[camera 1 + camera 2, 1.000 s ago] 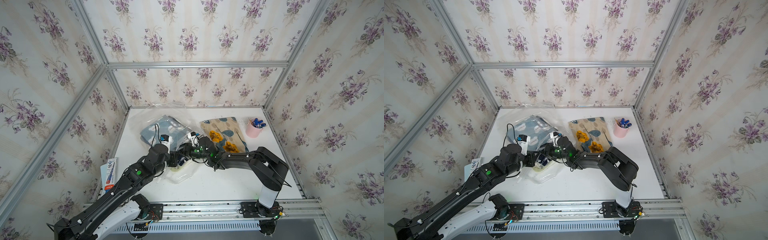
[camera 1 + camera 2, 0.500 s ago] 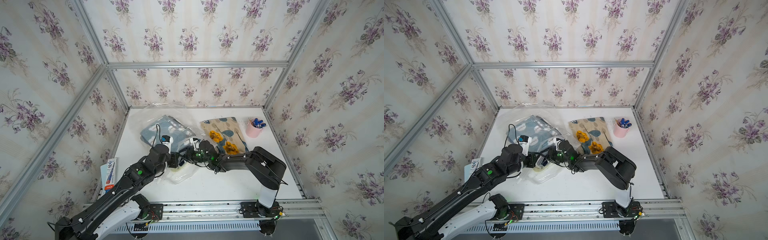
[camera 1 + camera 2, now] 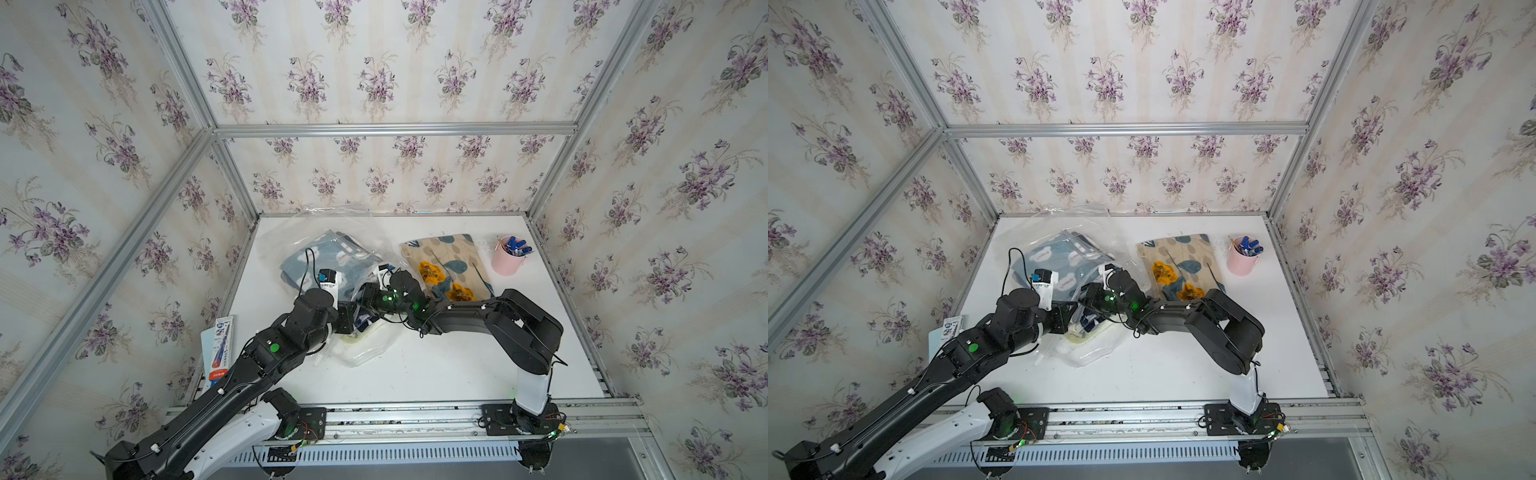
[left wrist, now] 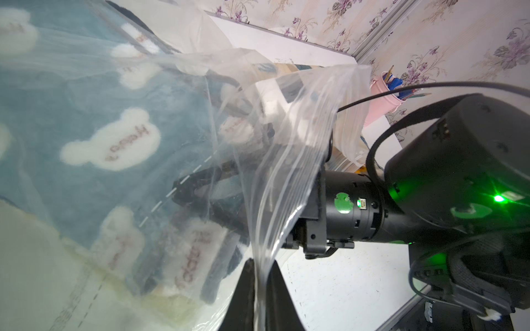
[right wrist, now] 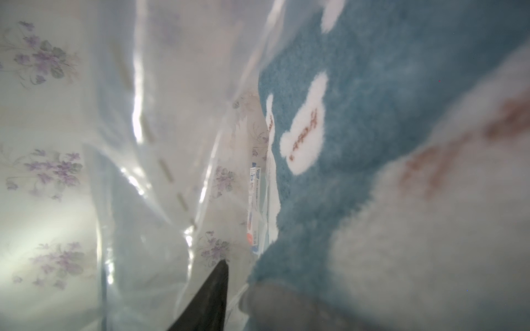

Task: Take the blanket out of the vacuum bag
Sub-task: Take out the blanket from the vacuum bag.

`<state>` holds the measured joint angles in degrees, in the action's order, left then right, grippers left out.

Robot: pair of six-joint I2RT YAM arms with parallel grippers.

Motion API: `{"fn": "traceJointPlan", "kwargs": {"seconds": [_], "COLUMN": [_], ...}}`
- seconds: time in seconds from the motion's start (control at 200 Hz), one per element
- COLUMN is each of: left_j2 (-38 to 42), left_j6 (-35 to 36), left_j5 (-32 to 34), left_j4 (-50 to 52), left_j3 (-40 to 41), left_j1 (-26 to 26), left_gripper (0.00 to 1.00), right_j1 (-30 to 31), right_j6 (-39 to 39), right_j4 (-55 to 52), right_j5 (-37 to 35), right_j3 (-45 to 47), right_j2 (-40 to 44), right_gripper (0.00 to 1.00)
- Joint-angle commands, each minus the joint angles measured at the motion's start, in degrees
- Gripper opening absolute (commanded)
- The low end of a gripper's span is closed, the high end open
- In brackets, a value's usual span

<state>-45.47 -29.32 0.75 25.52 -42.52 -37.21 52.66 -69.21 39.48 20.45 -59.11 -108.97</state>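
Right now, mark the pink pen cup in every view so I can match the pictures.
In a top view: pink cup at the far right corner, beside the floral cloth.
In a top view: pink cup, same corner.
Left wrist: pink cup against the wall, beyond the vacuum bag.
Right wrist: not in it.
Shared landmark: blue blanket with white bear patches, in all four.

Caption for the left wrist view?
Left jaws pinch the vacuum bag mouth; right arm reaches inside beside the blue bear-print blanket.
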Motion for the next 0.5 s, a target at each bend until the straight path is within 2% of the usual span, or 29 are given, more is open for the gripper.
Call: {"fn": "traceJointPlan", "kwargs": {"seconds": [0.0,0.235,0.495], "left_j2": [0.3,-0.5,-0.5], "left_j6": [1.9,2.3,2.3], "left_j5": [1.3,1.4,1.4], "left_j4": [0.7,0.8,0.9], "left_j3": [-0.9,-1.5,-1.9], "left_j1": [0.0,0.0,0.0], "left_gripper": [0.12,0.12,0.12], "right_j1": [0.2,0.3,-0.1], "right_j6": [0.8,-1.0,-0.7], "right_j4": [2.1,3.3,4.2], "right_j5": [1.7,3.4,1.9], "right_j3": [-1.4,-1.2,0.4], "right_j2": [1.2,1.5,3.4], "right_gripper": [0.48,0.49,0.51]}}
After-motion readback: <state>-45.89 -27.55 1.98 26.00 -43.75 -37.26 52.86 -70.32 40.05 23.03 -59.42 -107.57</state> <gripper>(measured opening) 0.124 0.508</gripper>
